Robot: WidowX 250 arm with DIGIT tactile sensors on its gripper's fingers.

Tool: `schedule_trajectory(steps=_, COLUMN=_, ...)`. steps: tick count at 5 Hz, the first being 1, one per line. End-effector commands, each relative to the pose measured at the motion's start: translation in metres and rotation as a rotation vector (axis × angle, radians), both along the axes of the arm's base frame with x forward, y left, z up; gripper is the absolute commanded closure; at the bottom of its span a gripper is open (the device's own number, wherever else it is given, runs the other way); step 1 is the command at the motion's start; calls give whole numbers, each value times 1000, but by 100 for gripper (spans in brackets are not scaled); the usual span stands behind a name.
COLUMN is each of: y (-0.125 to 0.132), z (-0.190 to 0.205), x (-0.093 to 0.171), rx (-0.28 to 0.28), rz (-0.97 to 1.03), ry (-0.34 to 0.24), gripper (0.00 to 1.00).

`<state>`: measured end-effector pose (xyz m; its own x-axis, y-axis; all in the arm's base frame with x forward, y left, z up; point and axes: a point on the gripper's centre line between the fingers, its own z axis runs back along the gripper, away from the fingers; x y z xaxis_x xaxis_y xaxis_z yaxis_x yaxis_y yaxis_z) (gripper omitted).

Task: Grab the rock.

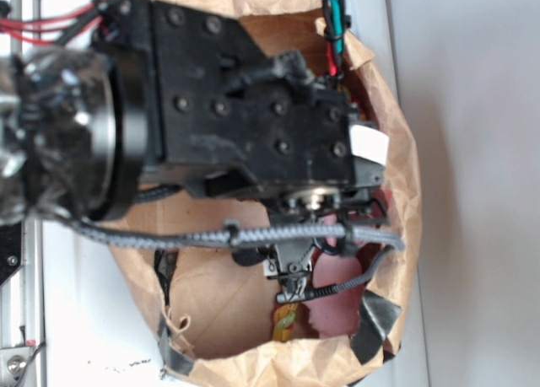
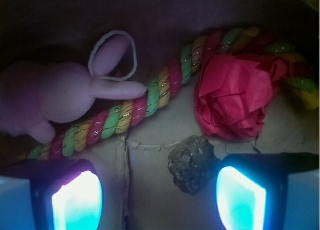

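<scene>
One rock (image 2: 193, 163) on bag floor (image 2: 150, 190), just below flower (image 2: 232, 97), nearer right pad (image 2: 240, 200). Tool (image 2: 159, 197) spread wide, empty, lowered into bag (image 1: 396, 193) to straddle it; needs shifting right.

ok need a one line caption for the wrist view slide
Open pincer poised over the rock on brown paper, with a red paper flower, striped rope and pink plush bunny behind.
</scene>
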<state>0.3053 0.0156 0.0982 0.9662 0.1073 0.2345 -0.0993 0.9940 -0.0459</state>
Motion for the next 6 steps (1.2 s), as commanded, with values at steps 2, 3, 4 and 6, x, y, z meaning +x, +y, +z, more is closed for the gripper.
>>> schedule_trajectory(steps=2, y=35, z=-1, x=16, rx=42, rz=81, ry=-63, gripper=0)
schedule_trajectory(steps=3, y=39, z=-8, x=16, rx=55, rz=84, ry=-66, gripper=0)
schedule_trajectory(steps=4, y=41, z=-16, x=10, rx=60, rz=52, ry=-68, gripper=0)
schedule_trajectory(steps=6, y=45, z=-16, x=-9, rx=55, rz=0, ry=-59, gripper=0)
